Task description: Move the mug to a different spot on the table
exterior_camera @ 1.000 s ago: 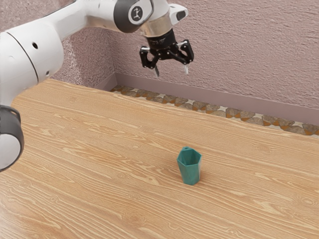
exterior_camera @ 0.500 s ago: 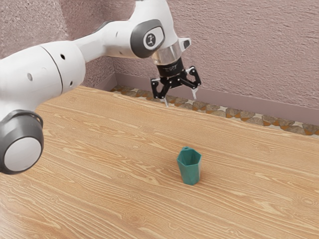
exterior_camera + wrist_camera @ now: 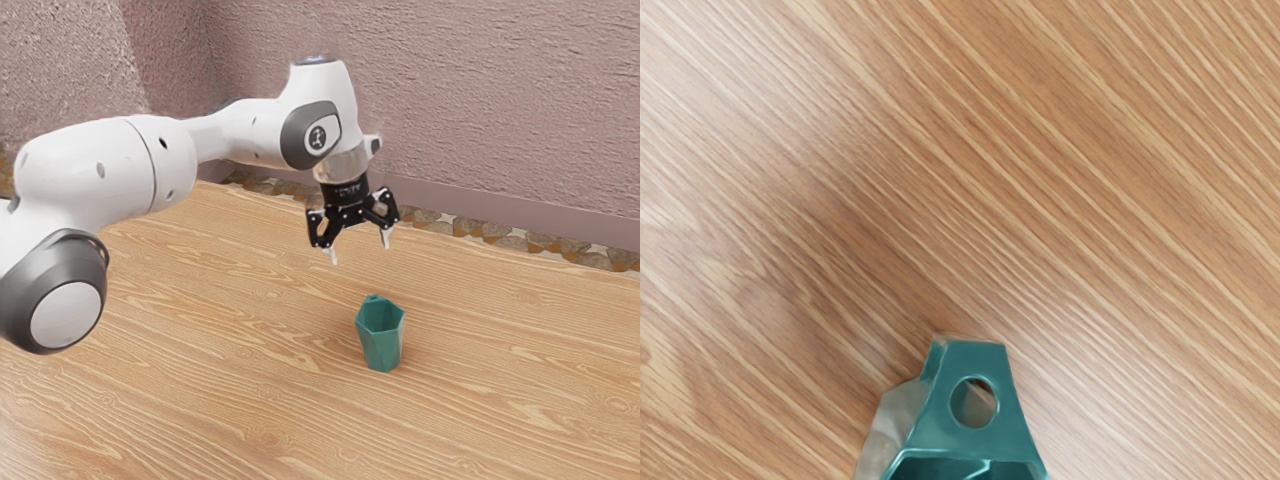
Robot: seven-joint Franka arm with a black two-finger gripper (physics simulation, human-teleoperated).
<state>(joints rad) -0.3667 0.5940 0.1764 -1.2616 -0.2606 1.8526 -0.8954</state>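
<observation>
The gripper (image 3: 359, 250) hangs above and just behind the teal mug (image 3: 380, 335), jaws spread wide and holding nothing — probably so they can straddle its rim — while the mug stands upright, untouched, near the middle of the wooden table (image 3: 180, 320).

Pebble strip (image 3: 480, 229) along rough wall (image 3: 500, 90)

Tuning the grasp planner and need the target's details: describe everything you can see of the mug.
The mug is teal and glossy, with faceted sides that narrow toward the base. It stands upright, mouth open upward, on the wooden table. A flat handle with a round hole projects from its side. Only the table touches it; the open gripper hangs above it, apart.
</observation>
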